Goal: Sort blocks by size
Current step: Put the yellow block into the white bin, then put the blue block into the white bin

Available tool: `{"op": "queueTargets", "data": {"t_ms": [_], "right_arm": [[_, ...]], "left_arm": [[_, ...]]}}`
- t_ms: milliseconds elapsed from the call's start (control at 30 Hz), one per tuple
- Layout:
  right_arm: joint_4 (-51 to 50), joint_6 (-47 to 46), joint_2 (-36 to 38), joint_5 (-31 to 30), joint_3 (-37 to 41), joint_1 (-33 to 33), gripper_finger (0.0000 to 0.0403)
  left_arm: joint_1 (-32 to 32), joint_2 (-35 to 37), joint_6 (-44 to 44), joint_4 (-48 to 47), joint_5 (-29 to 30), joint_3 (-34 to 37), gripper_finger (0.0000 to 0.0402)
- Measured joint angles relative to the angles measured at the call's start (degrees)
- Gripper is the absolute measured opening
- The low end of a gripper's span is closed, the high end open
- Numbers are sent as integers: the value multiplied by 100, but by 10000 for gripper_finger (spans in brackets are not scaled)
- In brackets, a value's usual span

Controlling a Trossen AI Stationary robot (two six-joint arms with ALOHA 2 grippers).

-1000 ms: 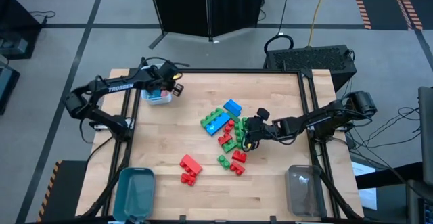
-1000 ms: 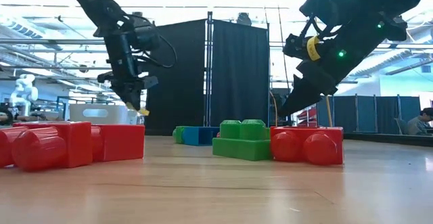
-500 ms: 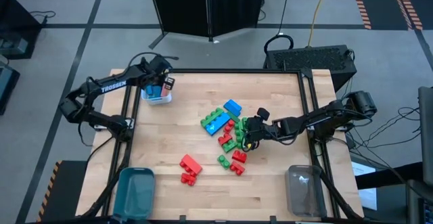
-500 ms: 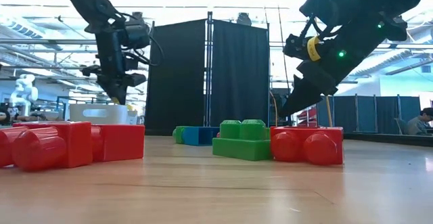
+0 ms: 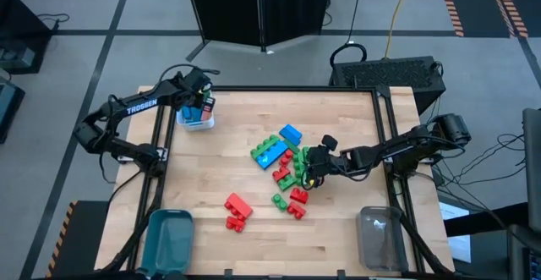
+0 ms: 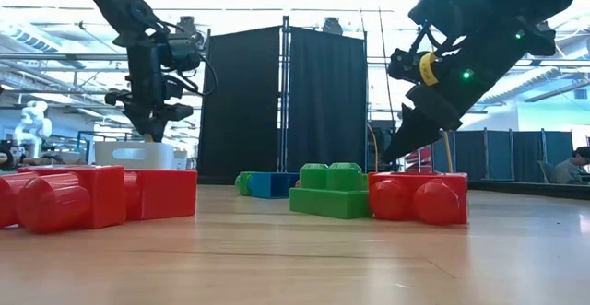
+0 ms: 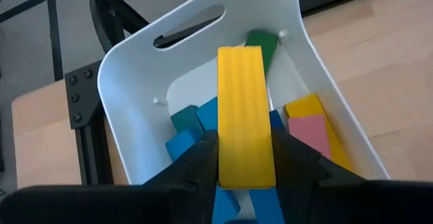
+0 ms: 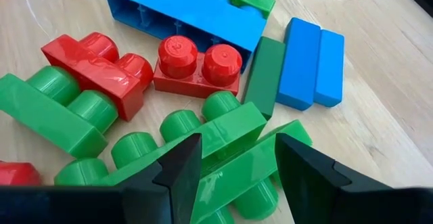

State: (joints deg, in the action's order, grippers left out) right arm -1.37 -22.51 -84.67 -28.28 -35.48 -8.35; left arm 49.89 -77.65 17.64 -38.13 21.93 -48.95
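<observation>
**Desk:** Over the white bin (image 5: 196, 121) at the table's far-left corner: what have you got?

**Operator:** My left gripper (image 7: 245, 158) hangs just above that bin with a yellow bar (image 7: 245, 116) between its fingers. I'd call it the drop-off step. The pads are touching the bar's sides, but whether they are clamping or already letting go, I can't tell. Below it in the bin lie blue, pink, yellow and green pieces.

**Desk:** And the next move?

**Operator:** Part the fingers fully, let the bar fall among the others, then lift straight up clear of the bin's wall (the handle slot sits close by).

**Desk:** Your other arm?

**Operator:** My right gripper (image 8: 233, 158) is low over the central pile, jaws apart and gripping nothing, straddling a long green brick (image 8: 203, 143). That one leans against a second green brick (image 8: 51, 112) that lies between it and the red brick (image 8: 101, 65), so a pick there may drag its neighbours.

**Desk:** What else is on the table?

**Operator:** A red two-stud brick (image 8: 197, 65), a big blue brick (image 8: 183, 11) and a blue bar (image 8: 306, 61) lie beyond the fingers. Nearer my edge of the table, a pair of red bricks (image 5: 237, 212) sits apart from the pile, with the teal bin (image 5: 170, 239) and the clear bin (image 5: 379, 236) at the near corners. Plenty left to sort, I'd judge.
</observation>
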Motion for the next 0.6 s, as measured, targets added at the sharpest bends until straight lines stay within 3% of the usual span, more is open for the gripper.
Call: {"op": "queueTargets", "data": {"t_ms": [200,367,600], "right_arm": [[-32,-43,-1,8,0,-1,176],[-24,-41,-2,-136,0,11,176],[80,51,-1,-293,0,471,165]], "left_arm": [[-2,0,-40,-15,-60,0,149],[-104,2,-73,18,-163,0,155],[-746,4,-351,714,-1244,0,156]]}}
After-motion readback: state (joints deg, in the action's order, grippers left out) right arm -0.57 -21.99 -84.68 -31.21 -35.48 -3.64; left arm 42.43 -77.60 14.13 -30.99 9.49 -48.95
